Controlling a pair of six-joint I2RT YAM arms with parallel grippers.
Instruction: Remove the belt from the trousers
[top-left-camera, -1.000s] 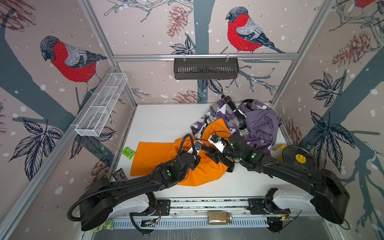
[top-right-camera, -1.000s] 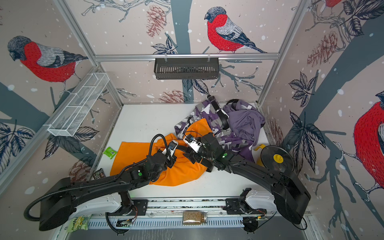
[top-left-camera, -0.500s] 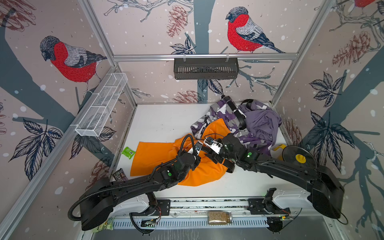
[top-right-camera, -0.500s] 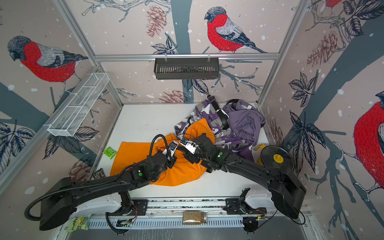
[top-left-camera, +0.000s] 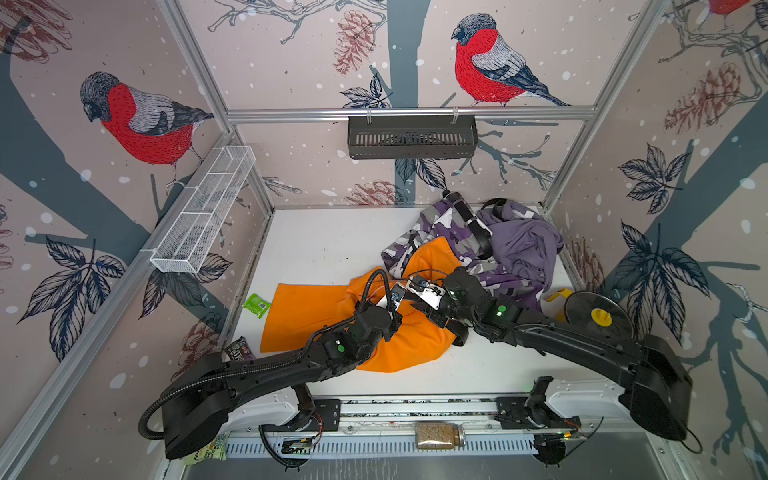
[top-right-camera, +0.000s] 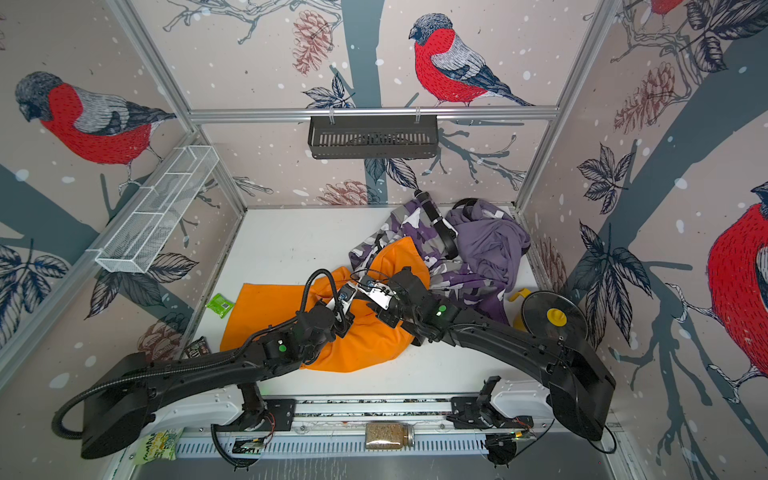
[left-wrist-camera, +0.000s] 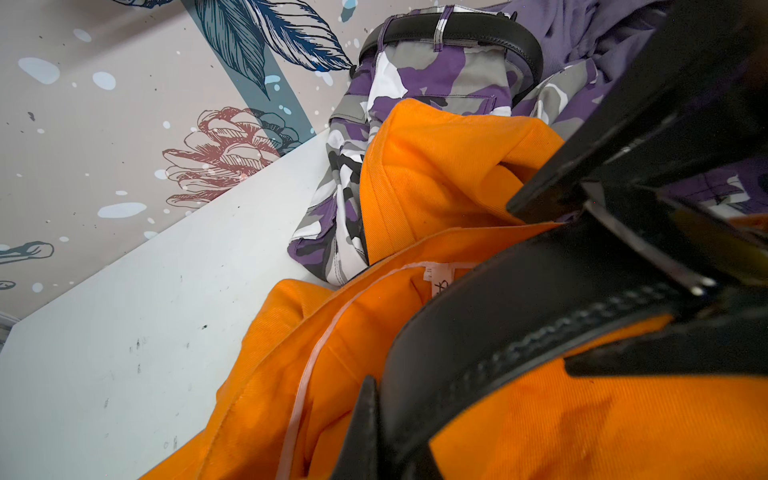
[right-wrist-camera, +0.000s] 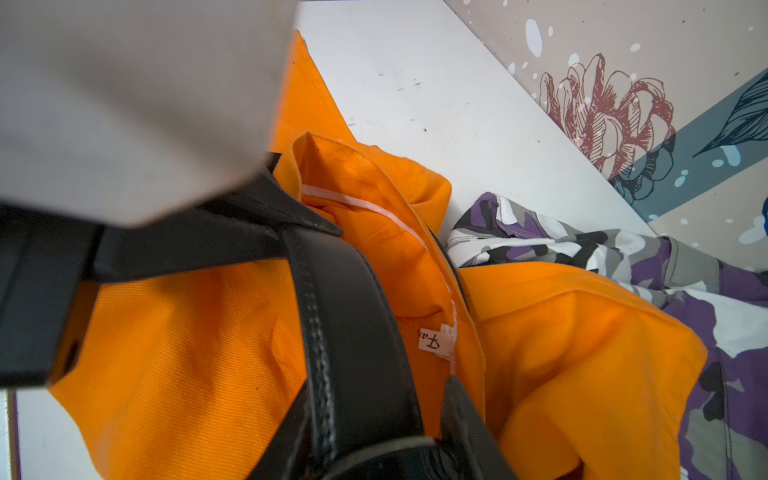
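The orange trousers (top-left-camera: 311, 309) (top-right-camera: 266, 311) lie crumpled mid-table in both top views. Their black belt (left-wrist-camera: 478, 332) (right-wrist-camera: 345, 316) runs along the waistband. Both grippers meet at that waistband, almost touching. My left gripper (top-left-camera: 403, 312) (left-wrist-camera: 386, 440) is shut on the belt, which runs off beside one dark finger (left-wrist-camera: 365, 419). Facing it, my right gripper (top-left-camera: 420, 308) (right-wrist-camera: 370, 436) has the stitched belt across its jaws, a finger (right-wrist-camera: 461, 415) pressed against each edge. The fingertips are hidden under the wrists in both top views.
Purple camouflage trousers (top-left-camera: 440, 232) with their own black belt (top-left-camera: 473, 226) and a purple shirt (top-left-camera: 523, 249) are heaped at the back right. A green packet (top-left-camera: 257, 304), a sweets packet (top-left-camera: 239, 351) and a black disc with a yellow hub (top-left-camera: 598, 318) lie at the sides.
My right gripper has barely moved, but its jaws have closed in on the belt. The left arm has held still.
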